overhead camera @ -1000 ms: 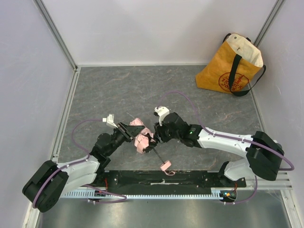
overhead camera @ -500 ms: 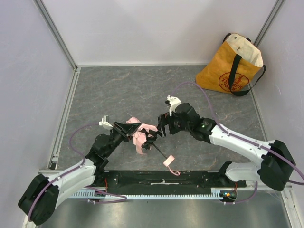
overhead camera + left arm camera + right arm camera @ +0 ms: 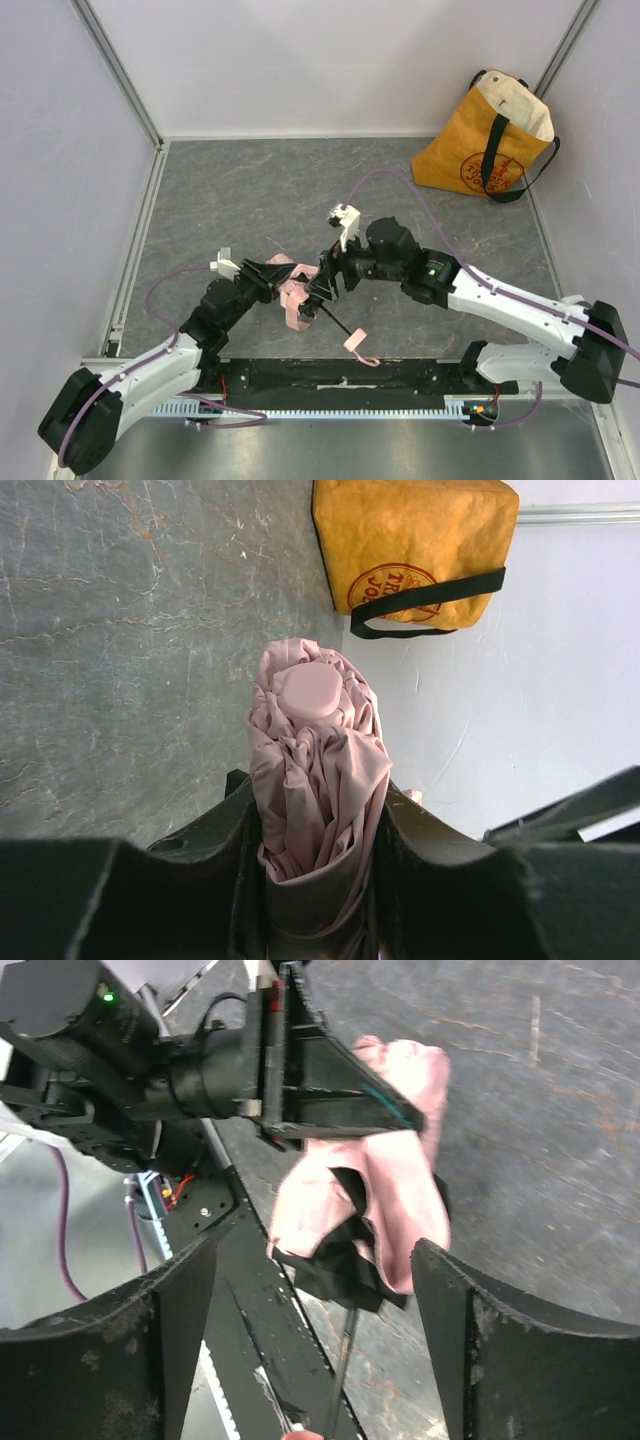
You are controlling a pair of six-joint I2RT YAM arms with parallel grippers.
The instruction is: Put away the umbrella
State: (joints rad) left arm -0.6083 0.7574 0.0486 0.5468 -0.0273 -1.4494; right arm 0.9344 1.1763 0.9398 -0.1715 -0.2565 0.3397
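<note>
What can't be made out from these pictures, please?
Contents of the tote bag: the top view shows only pale lining; the left wrist view shows only its outside, cut by the top edge.
Handle of the umbrella: in the left wrist view it is hidden behind the left gripper; in the right wrist view it is cut off by the bottom edge.

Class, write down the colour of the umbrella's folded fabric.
Pale pink. The umbrella fabric shows best in the left wrist view.

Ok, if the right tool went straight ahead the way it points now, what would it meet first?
Most likely the umbrella: its bunched pink fabric and black ribs lie dead ahead of the open right tool, with the left tool clamping the bundle just beyond. Depth is hard to judge.
</note>
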